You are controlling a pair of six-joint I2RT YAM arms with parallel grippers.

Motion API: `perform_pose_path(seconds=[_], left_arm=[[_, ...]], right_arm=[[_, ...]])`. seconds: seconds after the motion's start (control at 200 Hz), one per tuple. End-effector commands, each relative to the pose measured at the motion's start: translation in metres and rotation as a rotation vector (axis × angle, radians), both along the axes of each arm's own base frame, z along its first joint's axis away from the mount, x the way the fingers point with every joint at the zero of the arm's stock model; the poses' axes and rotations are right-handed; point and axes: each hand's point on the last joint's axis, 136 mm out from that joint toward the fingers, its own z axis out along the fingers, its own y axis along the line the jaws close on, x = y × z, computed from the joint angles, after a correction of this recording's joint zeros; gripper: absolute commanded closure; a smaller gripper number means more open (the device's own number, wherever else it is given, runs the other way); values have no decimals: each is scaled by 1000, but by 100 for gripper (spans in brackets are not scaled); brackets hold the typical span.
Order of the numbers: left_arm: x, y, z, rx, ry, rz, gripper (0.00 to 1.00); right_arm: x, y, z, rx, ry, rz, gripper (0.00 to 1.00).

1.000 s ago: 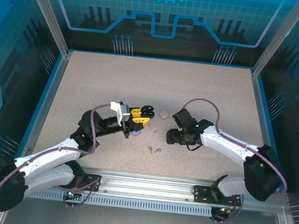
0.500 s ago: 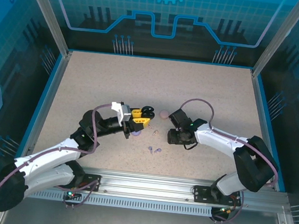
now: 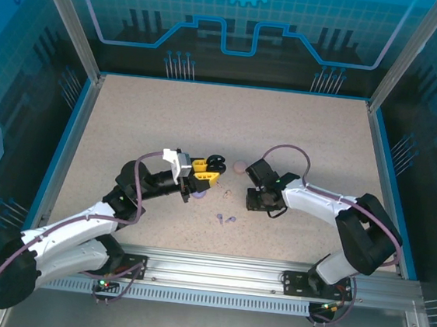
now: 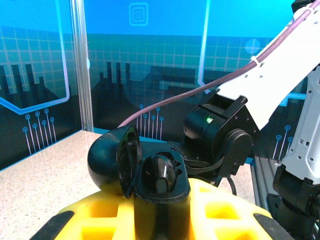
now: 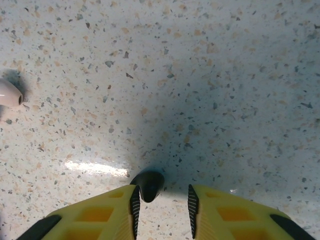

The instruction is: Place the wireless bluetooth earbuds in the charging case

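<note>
My left gripper (image 3: 204,171) (image 4: 159,212) is shut on a black charging case (image 3: 216,162) (image 4: 107,160), held off the table with its lid open. One black earbud (image 4: 163,173) sits in a well of the case. My right gripper (image 3: 259,204) (image 5: 164,206) points straight down and is open. A second black earbud (image 5: 149,184) lies on the table between its fingers, close to the left pad. A pale pink earbud (image 5: 9,93) lies at the left edge of the right wrist view. Two purple earbuds (image 3: 224,219) lie in front of the grippers.
A round pink case (image 3: 239,166) rests just behind the right gripper. A purple case (image 3: 198,196) lies under the left gripper. The blue rim (image 3: 60,164) and glass walls bound the speckled table (image 3: 231,118). The right arm (image 4: 220,135) stands to the right of the held case.
My right gripper has shifted slightly left and lower toward the table, its elbow folding in. The left arm and the black case have not moved.
</note>
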Motion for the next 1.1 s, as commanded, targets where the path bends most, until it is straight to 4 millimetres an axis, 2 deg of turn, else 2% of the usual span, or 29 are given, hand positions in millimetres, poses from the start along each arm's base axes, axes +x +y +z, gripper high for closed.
perform_pose_path(seconds=[0.0,0.465,0.61,0.755,0.901,1.096], left_arm=[[0,0,0,-2,-11,10,100],[1,0,-2,3,0,12,100],[2,-1,-2,3,1,11,100],[2,-2,-3,2,8,10,100],[2,-2,-1,-4,15,5,100],[3,-1,-3,-6,24,14,100]], right_arm=[[6,4,1,15,-4,-4,68],[3,-9,-3,-16,4,-19,72],[0,-14,-2,-3,9,-25,78],[-6,-21,0,17,10,-17,80],[-11,-36,3,71,8,-34,79],[-14,-59,16,99,-14,-59,70]])
